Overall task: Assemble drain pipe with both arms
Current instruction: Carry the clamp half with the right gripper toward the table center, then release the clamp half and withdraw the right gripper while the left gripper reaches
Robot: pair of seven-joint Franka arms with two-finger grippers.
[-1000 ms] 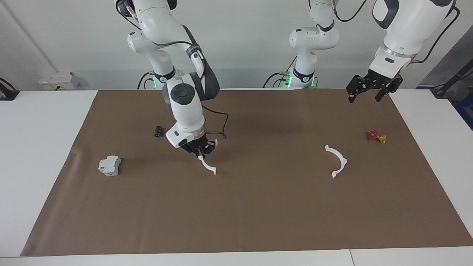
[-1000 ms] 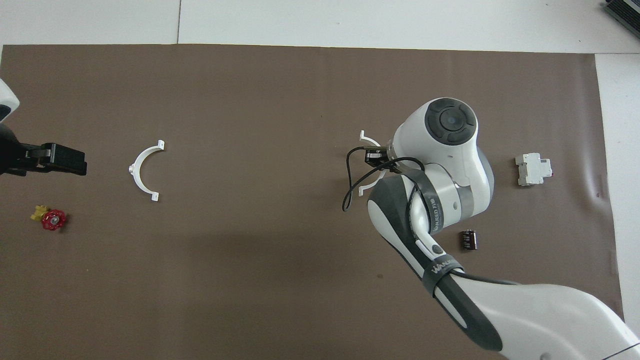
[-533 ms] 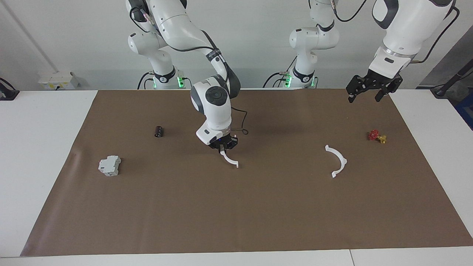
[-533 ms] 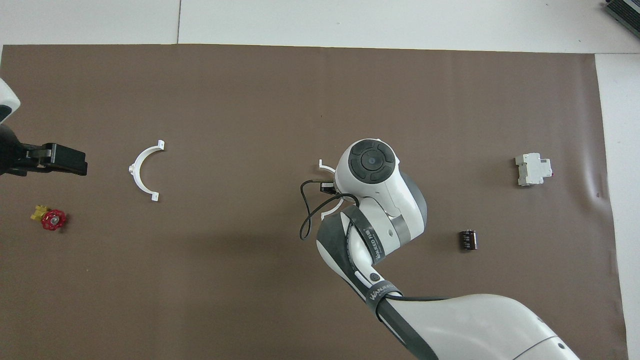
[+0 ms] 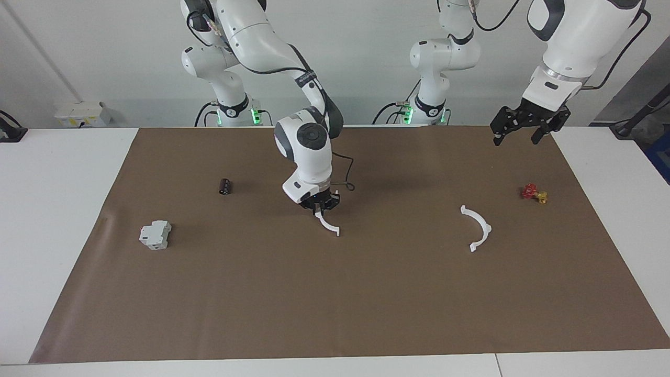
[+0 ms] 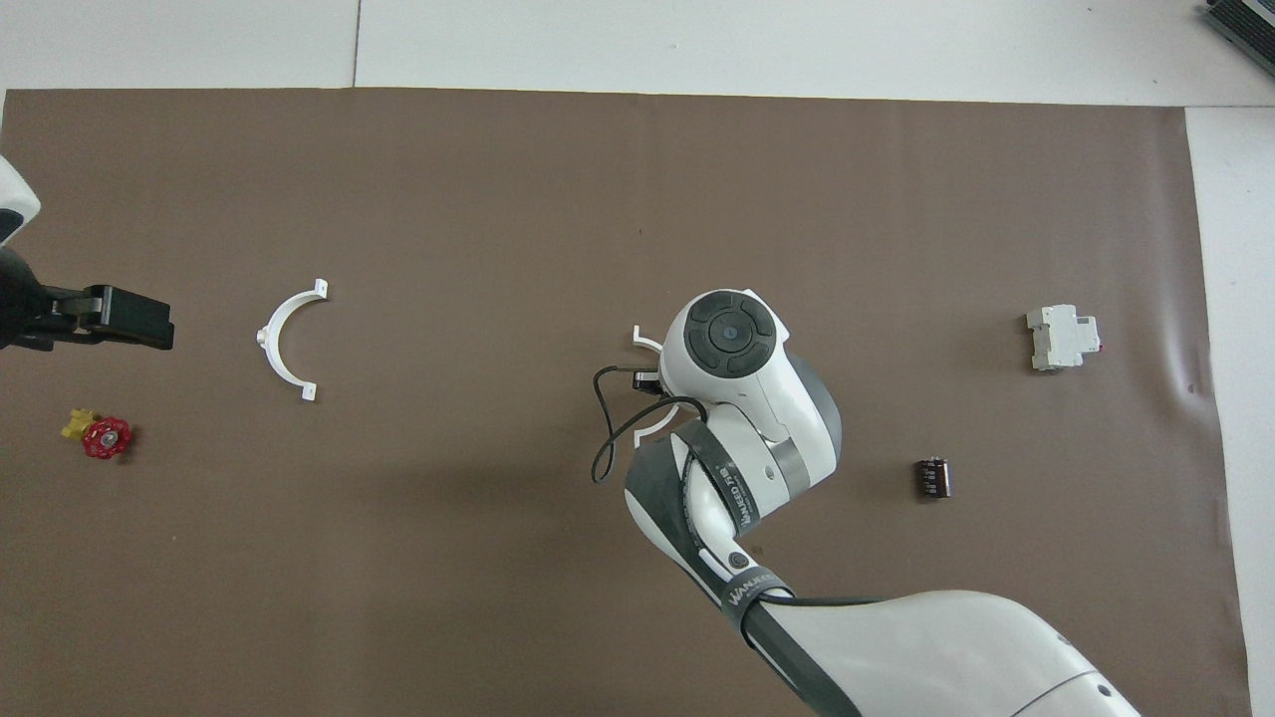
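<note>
Reading the facing view from its left edge, I see a grey-white boxy block (image 5: 155,234) at the right arm's end of the brown mat (image 5: 335,303), then a small dark cylinder (image 5: 225,186) nearer the robots. Over the mat's middle my right gripper (image 5: 319,207) has its fingertips pinched on one white half-ring (image 5: 330,225), which hangs below it. The other half-ring (image 5: 479,228) lies flat toward the left arm's end, the red-and-yellow valve (image 5: 534,193) near it, and my left gripper (image 5: 523,131) waits above the mat's edge with fingers spread, holding nothing.
</note>
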